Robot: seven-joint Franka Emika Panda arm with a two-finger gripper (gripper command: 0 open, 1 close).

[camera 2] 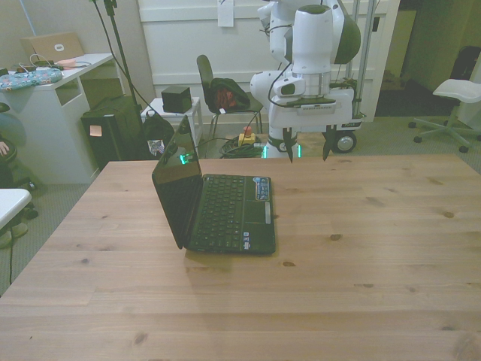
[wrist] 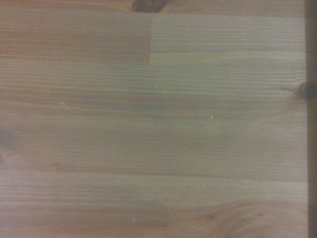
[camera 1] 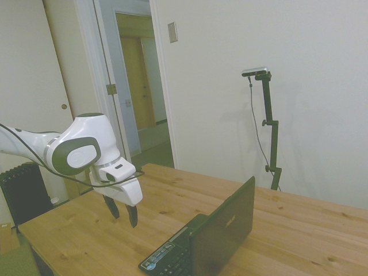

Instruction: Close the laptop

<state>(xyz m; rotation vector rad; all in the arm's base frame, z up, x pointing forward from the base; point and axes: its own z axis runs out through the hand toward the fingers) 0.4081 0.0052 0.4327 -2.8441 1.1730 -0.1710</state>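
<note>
The small black laptop (camera 2: 222,207) stands open on the wooden table (camera 2: 361,248), its lid (camera 2: 175,188) upright on the front view's left and its keyboard facing the front view's right. In the side view the laptop (camera 1: 213,236) shows the glossy back of its lid with a small silver logo. My gripper (camera 2: 308,145) hangs open and empty above the table's far edge, well clear of the laptop and toward the front view's right of it. From the side, the gripper (camera 1: 123,214) hovers above the wood. The wrist view holds only bare table planks (wrist: 158,124).
Behind the table stand a chair (camera 2: 218,94) with a dark bag, a black box on a small stand (camera 2: 176,98), a white desk (camera 2: 52,98) at the front view's left and an office chair (camera 2: 455,98) at its right.
</note>
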